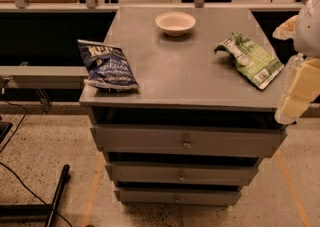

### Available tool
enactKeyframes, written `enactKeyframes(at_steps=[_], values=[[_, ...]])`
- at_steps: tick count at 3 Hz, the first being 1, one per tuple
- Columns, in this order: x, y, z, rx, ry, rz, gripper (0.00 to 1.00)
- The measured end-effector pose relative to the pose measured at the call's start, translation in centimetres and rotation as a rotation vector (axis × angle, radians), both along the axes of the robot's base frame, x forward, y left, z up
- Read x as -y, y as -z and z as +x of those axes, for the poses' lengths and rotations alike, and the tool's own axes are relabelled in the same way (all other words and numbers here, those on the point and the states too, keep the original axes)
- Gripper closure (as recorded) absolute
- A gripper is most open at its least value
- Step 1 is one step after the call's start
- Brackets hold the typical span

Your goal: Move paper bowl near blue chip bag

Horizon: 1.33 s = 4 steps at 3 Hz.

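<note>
We had a flat grey surface (185, 78) on a drawer cabinet over speckled floor (40, 146). The round cream paper bowl (175, 23) sat upper centre and the crinkly blue chip bag (106, 66) mid-left. The pale hand (295, 96) was at the right edge; we couldn't tell if it was open or closed.

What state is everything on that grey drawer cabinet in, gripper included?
Round off-white paper bowl: upright, empty, far middle of top.
Crinkled navy-blue chip bag: lying flat, overhanging left edge.
Crumpled green and white chip bag: lying flat, right side.
Grey cabinet's three drawers: appear shut.
Gripper: off the cabinet's right edge, touching nothing.
</note>
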State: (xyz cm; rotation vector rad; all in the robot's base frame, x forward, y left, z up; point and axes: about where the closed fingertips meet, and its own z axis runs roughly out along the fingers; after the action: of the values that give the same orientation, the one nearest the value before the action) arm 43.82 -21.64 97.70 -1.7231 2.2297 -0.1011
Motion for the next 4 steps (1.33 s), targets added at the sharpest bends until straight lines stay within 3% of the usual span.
enactKeyframes(at_steps=[2,3,4], values=[[-0.2,0.6,-0.2,0.028,-0.025,-0.007,0.00],[-1.4,0.8,4.4,0.195,-0.129,-0.033,0.00],[-3.2,-0.5,10.6,0.358,-0.242,-0.057,0.00]])
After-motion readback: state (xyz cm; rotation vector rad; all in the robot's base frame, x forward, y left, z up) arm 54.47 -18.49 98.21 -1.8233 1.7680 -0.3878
